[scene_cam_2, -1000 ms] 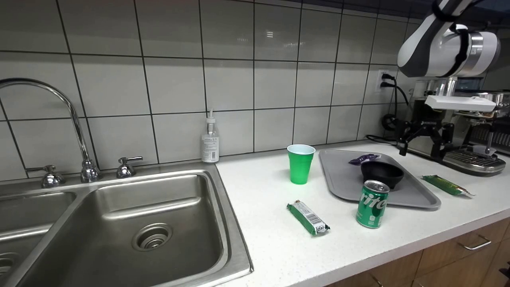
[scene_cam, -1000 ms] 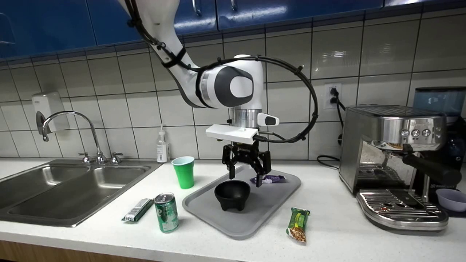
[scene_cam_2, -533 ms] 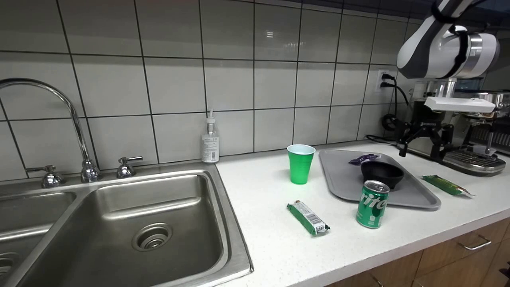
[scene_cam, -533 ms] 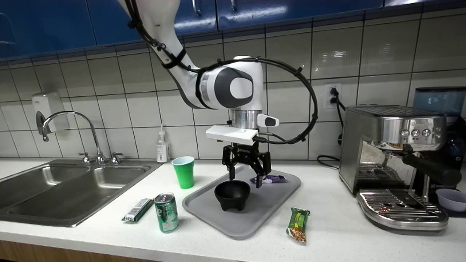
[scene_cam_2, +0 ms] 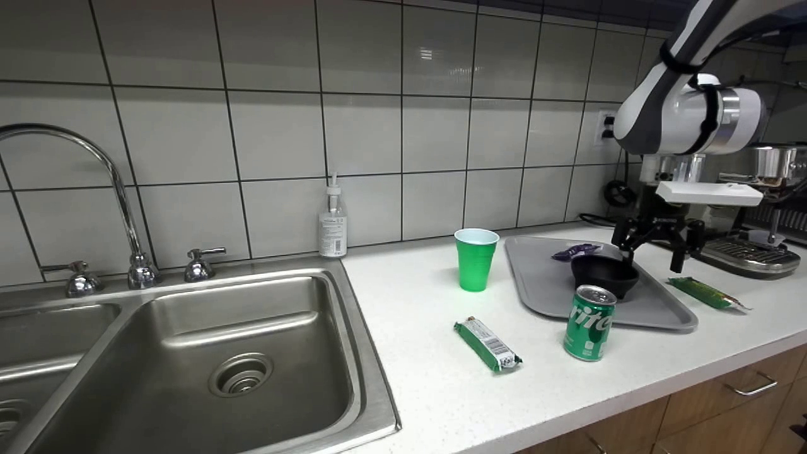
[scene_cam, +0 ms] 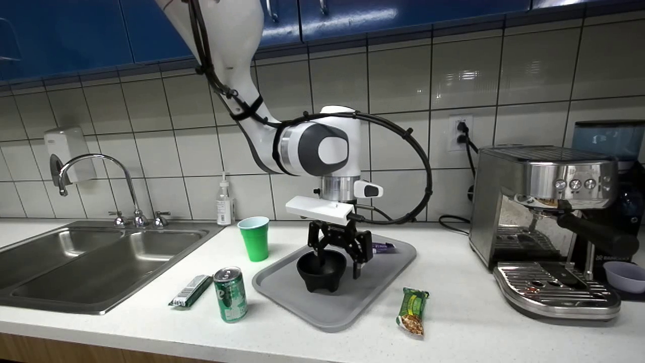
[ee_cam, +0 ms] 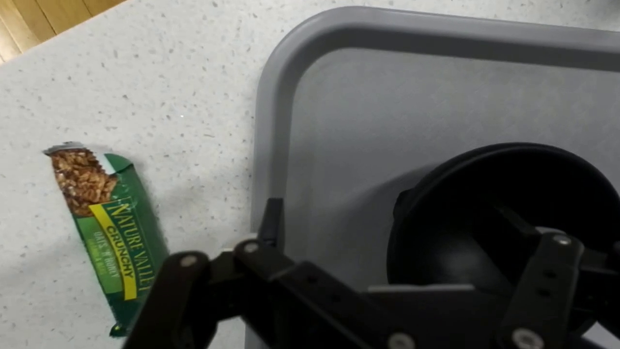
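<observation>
In an exterior view, you are holding the gripper with its fingers parted, clasping nothing. One fingertip is hanging over or inside the mouth of the black bowl, the other outside, so the jaws are apparently straddling the bowl's side rather than its full width. The bowl is standing upright on the gray tray, its stubby feet presumably keeping it level.

In an exterior view, the purple wrapper is lying on the tray beyond the bowl, and the green can is standing on the counter just beside the tray.

In the wrist view, the outer finger is pointing down near the tray's rim, seemingly to be clear of the bowl; the granola bar is lying on the counter, apart from it. How deep the inner finger is reaching is not showing.
</observation>
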### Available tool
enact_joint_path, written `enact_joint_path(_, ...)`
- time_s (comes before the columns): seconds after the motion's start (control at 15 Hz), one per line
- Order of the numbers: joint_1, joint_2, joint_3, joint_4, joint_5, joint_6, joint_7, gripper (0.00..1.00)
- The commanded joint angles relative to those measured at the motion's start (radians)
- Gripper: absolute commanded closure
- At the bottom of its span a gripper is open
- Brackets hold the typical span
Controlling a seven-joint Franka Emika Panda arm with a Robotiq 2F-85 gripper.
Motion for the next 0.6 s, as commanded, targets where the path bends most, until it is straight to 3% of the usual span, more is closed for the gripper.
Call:
enact_joint_path(0.0, -0.031, 0.047, 0.035, 0.054, 0.011, 0.003, 0.014, 0.00)
enact_joint_path(0.13, -0.034, 0.060, 0.040, 0.068, 0.008, 0.003, 0.015, 0.04)
enact_joint_path(0.2, -0.034, 0.065, 0.041, 0.073, 0.005, 0.005, 0.015, 0.26)
enact_joint_path(0.33, -0.033, 0.072, 0.038, 0.081, 0.000, 0.004, 0.018, 0.32)
enact_joint_path(0.53, -0.039, 0.081, 0.040, 0.091, 0.004, 0.000, 0.016, 0.57)
